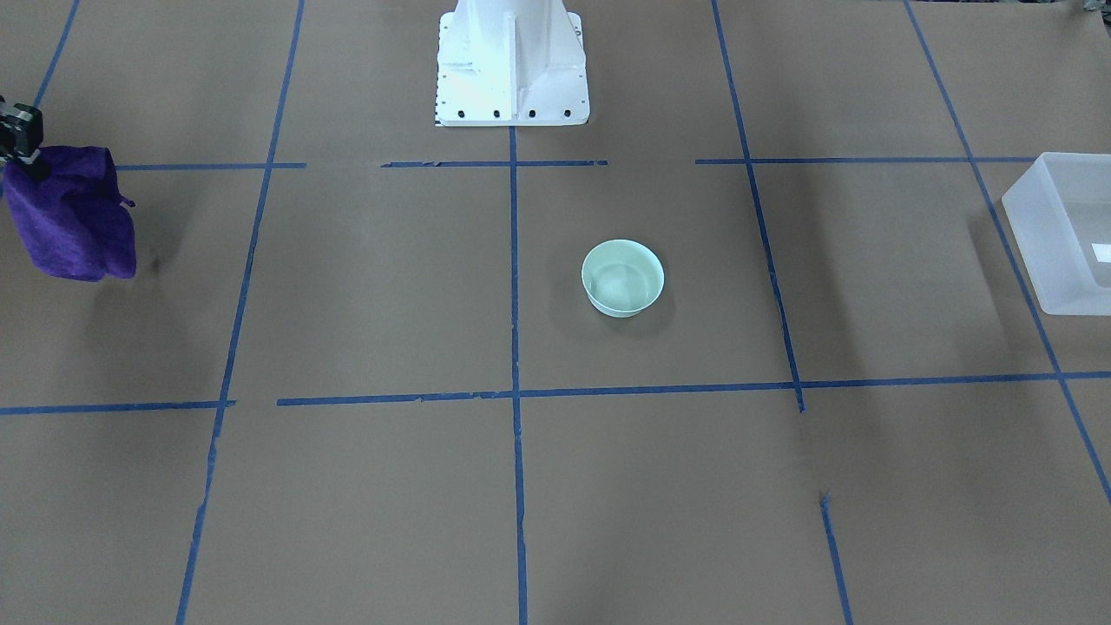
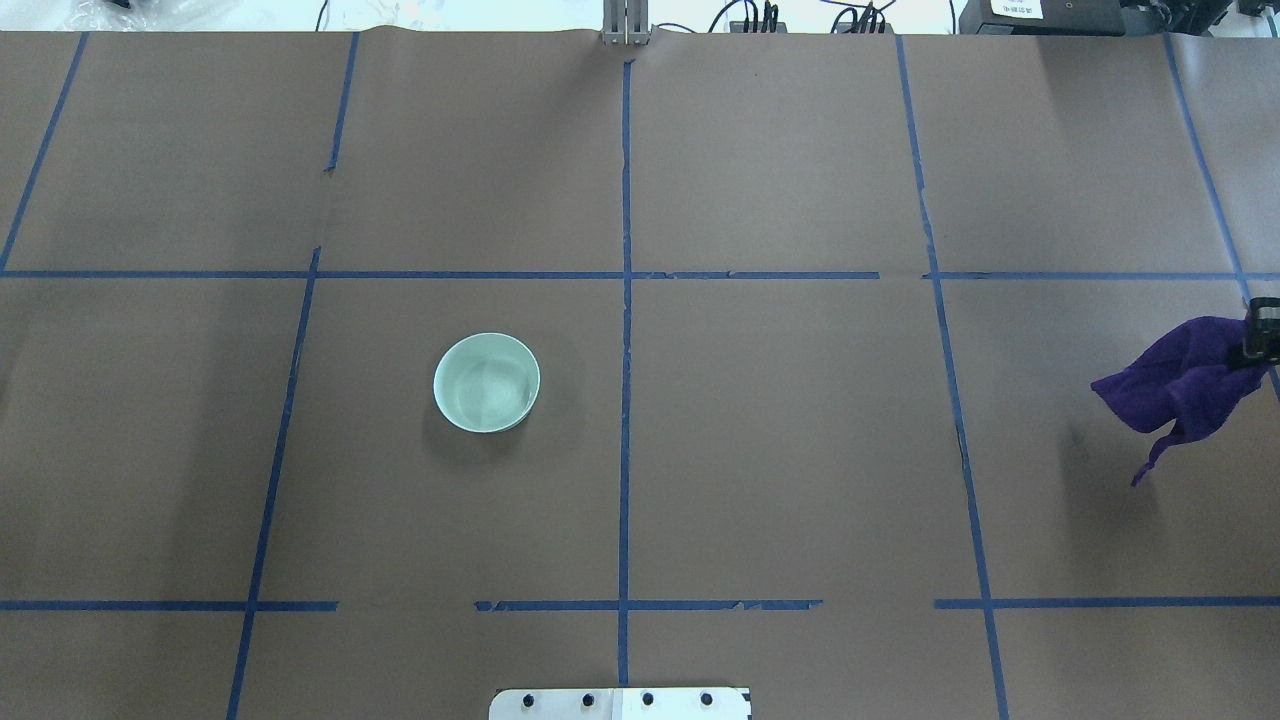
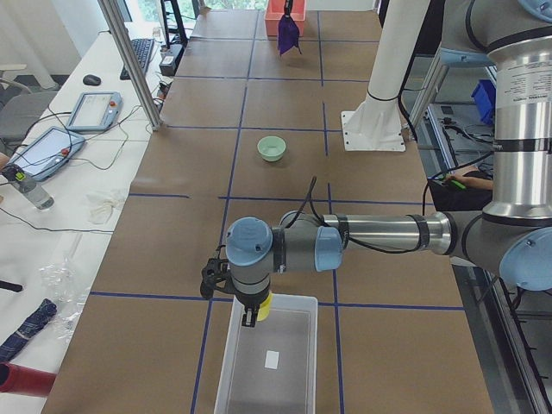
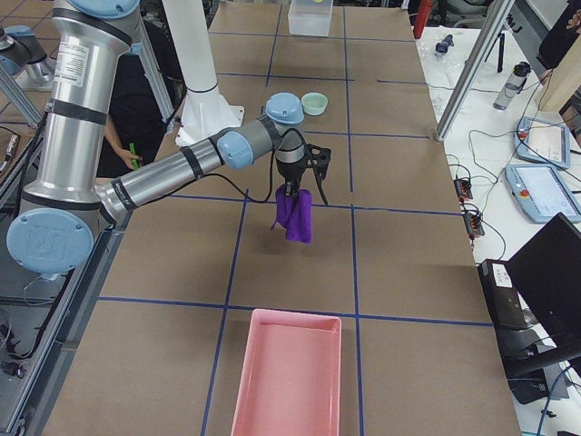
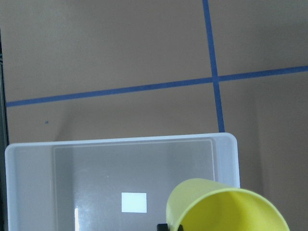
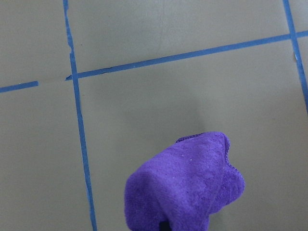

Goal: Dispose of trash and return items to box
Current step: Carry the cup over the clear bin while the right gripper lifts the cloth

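My left gripper (image 3: 251, 316) is shut on a small yellow cup (image 5: 226, 208) and holds it tilted just above the near end of the translucent white box (image 5: 29, 187), whose white label shows on its floor. In the front-facing view the box (image 1: 1055, 234) sits at the right edge. My right gripper (image 1: 31, 161) is shut on a purple cloth (image 1: 74, 217) that hangs off the table, and the cloth (image 6: 187, 192) fills the lower part of the right wrist view. From overhead, only the tip of the right gripper (image 2: 1258, 345) and the cloth (image 2: 1180, 385) show.
A pale green bowl (image 2: 487, 382) stands upright near the table's middle, apart from both grippers. A pink tray (image 4: 286, 381) lies at the table's right end, beyond the hanging cloth. Blue tape lines cross the brown paper. The white robot base (image 1: 512, 61) stands at the table's edge.
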Robot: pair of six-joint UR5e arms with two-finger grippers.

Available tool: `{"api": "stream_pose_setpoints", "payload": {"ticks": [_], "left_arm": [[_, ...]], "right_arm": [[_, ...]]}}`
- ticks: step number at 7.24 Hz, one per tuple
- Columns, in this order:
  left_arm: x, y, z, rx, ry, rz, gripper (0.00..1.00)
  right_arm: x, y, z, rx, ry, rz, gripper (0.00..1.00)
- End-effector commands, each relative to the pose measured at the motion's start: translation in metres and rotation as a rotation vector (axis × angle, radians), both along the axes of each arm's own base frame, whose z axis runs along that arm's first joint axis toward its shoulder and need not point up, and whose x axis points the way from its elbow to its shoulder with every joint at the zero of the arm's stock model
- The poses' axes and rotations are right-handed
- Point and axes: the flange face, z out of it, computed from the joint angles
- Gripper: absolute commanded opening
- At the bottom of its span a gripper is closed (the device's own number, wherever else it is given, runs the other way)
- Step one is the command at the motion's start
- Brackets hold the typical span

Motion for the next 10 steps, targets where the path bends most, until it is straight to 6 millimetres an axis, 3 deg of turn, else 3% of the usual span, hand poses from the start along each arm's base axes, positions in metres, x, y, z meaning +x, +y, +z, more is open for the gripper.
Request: {"api": "stream_pose_setpoints", "payload": {"ticks": [1, 4, 7, 10], "left_arm": [[0.007, 0.009, 0.061, 0.015, 0.002, -0.010, 0.00], [0.051, 0.009, 0.087, 0.020, 0.052, 0.025, 0.00], [0.084, 0.009, 0.087, 0.011, 0.110, 0.097, 0.00], [0.096, 0.013, 0.102, 0.044, 0.135, 0.125, 0.00]], "right_arm": [[0.044, -0.004, -0.006, 0.045, -0.044, 0.023, 0.00], [0.071, -0.006, -0.009, 0.104, -0.039, 0.017, 0.00], [0.091, -0.007, -0.011, 0.145, -0.033, 0.031, 0.00], [0.102, -0.008, -0.008, 0.161, -0.025, 0.040, 0.00]]}}
